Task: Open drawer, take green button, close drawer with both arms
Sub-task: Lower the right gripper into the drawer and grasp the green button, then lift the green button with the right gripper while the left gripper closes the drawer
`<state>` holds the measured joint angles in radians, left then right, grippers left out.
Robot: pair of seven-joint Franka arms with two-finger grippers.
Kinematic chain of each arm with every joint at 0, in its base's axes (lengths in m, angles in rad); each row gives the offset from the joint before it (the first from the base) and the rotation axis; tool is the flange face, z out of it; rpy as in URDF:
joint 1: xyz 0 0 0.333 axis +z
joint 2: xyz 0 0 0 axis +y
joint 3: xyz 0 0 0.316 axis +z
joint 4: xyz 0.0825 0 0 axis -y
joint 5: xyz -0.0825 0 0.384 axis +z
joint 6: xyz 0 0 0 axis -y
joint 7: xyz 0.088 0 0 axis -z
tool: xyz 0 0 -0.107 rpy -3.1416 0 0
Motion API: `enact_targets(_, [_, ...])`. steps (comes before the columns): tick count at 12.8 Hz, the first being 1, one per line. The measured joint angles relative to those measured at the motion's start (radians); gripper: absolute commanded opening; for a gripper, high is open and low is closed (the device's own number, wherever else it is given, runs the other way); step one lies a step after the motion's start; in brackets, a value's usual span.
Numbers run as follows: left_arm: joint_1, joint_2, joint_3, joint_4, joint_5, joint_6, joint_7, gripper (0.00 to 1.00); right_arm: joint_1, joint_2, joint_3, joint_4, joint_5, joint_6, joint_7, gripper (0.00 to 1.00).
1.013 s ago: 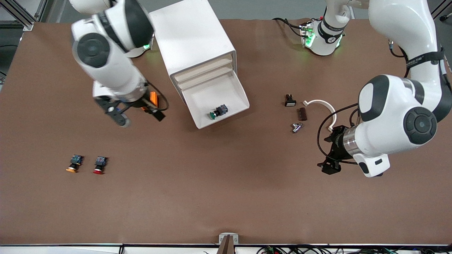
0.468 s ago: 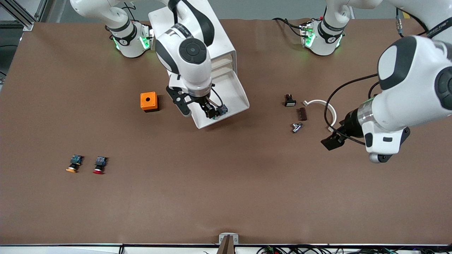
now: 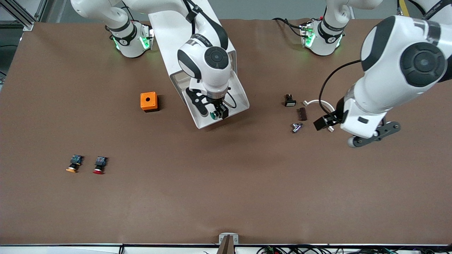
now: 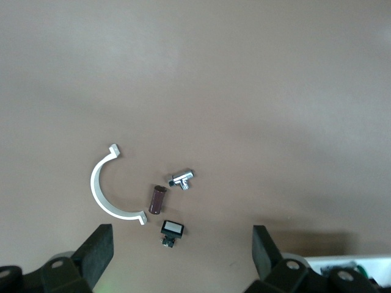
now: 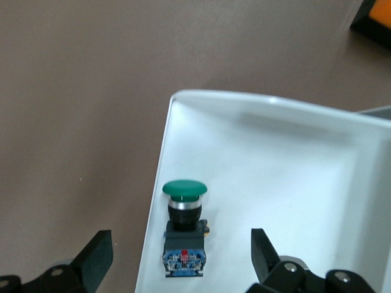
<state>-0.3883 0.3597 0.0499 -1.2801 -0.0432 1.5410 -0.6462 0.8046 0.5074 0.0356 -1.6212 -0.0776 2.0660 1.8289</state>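
Two grippers have fingers spread, neither holding anything. The right gripper hangs over the pulled-out drawer, aligned above the button, apparently to descend and pinch it. The left gripper moves over bare table near the small parts. The right wrist view shows the button lying against the drawer's front corner wall, green cap toward the rim.

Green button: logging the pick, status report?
Right gripper open over the green button, not gripping. Button in the open drawer. Left gripper open, moving. Nothing blocking.
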Motion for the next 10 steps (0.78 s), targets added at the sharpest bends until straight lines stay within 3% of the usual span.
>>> enact_targets(6, [-0.012,0.062,-0.120,-0.156,0.003,0.180,0.010,1.00,0.013,0.056,-0.004,0.000,-0.002,0.048,0.006,1.00])
enact_targets(10, [-0.074,0.164,-0.135,-0.182,0.003,0.307,-0.077,1.00,0.015,0.068,-0.005,0.000,-0.002,0.048,0.006,1.00])
